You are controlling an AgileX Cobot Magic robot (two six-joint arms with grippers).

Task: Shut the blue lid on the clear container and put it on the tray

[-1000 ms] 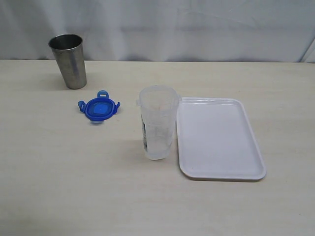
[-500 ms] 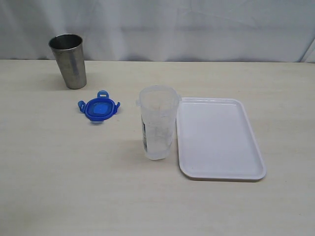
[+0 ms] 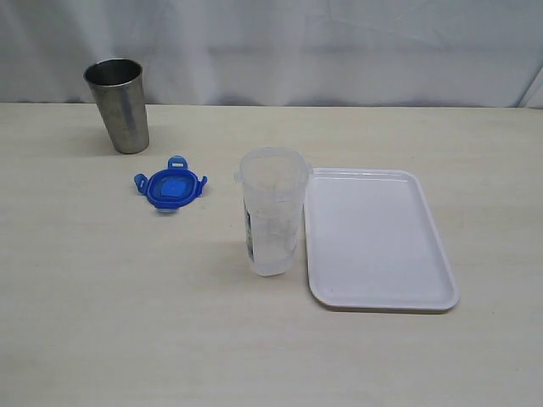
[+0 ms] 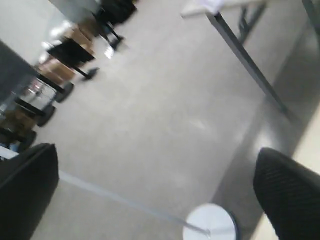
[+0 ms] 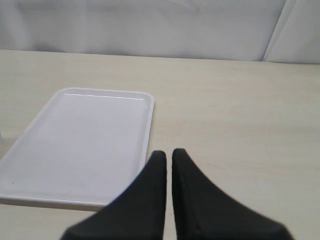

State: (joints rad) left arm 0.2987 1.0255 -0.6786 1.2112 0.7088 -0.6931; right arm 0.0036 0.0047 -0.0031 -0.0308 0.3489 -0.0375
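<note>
The blue lid (image 3: 170,186) lies flat on the table, left of the clear container (image 3: 271,210), which stands upright and uncovered against the left rim of the white tray (image 3: 377,240). Neither arm shows in the exterior view. In the left wrist view my left gripper (image 4: 160,200) is open wide with nothing between its black fingers (image 4: 287,192); it faces the room floor, away from the table. My right gripper (image 5: 169,155) is shut and empty, hovering over the table beside the tray (image 5: 80,142).
A shiny steel cup (image 3: 119,105) stands at the back left of the table, behind the lid. A white curtain (image 3: 339,42) closes the far edge. The left wrist view shows the floor, a table leg (image 4: 245,57) and a white round base (image 4: 210,225).
</note>
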